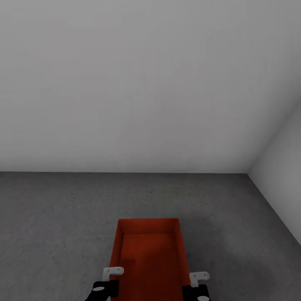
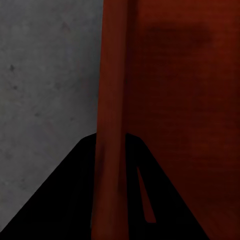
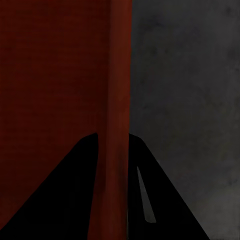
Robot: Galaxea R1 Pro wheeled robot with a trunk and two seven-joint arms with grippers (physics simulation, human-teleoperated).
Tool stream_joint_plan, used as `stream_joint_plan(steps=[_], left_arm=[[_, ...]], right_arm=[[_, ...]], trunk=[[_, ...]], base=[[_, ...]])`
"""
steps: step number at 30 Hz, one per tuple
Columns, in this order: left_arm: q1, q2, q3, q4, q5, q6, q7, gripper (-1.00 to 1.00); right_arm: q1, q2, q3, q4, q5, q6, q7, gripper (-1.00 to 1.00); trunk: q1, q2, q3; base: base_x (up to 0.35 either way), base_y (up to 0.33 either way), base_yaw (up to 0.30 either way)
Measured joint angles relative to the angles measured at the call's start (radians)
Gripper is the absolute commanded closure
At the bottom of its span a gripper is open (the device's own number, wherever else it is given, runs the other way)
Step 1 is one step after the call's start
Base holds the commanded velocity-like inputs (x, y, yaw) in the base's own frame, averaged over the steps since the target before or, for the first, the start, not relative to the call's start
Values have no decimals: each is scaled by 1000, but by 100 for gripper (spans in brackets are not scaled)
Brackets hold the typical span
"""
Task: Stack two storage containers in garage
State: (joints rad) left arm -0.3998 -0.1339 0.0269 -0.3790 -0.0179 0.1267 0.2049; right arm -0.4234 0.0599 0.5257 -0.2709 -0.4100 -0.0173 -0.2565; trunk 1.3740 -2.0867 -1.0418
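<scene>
Currently holding one orange-red storage container [image 1: 148, 255] between both arms, over the grey concrete floor [image 1: 54, 217] near a white wall [image 1: 138, 83] corner.
My left claw [image 1: 109, 279] pinches the container's left wall, fingers either side of it; my right claw [image 1: 196, 283] pinches the right wall the same way. Bin is open-topped, long axis pointing away from me.
</scene>
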Motion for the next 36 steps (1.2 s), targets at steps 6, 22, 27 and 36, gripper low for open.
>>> stream_joint_plan(steps=[6, 22, 27, 36], left_arm=[[0, -1, 0, 0, 0, 0, 2, 100], [1, -7, -83, 5, 19, -2, -1, -100], [1, -6, -84, 5, 19, -2, -1, -100], [1, -7, -82, 5, 19, -2, -1, -100]], right_arm=[[0, -1, -1, 0, 0, 0, 3, 100], [-1, -1, -8, -1, 15, -1, -5, -100], [-1, -1, -8, -1, 15, -1, -5, -100], [-1, -1, -8, 0, 15, -1, -5, -100]], trunk=[[0, 0, 0], [0, 0, 0], [0, 0, 0], [0, 0, 0]], base=[[0, 0, 0], [0, 0, 0], [0, 0, 0], [0, 0, 0]])
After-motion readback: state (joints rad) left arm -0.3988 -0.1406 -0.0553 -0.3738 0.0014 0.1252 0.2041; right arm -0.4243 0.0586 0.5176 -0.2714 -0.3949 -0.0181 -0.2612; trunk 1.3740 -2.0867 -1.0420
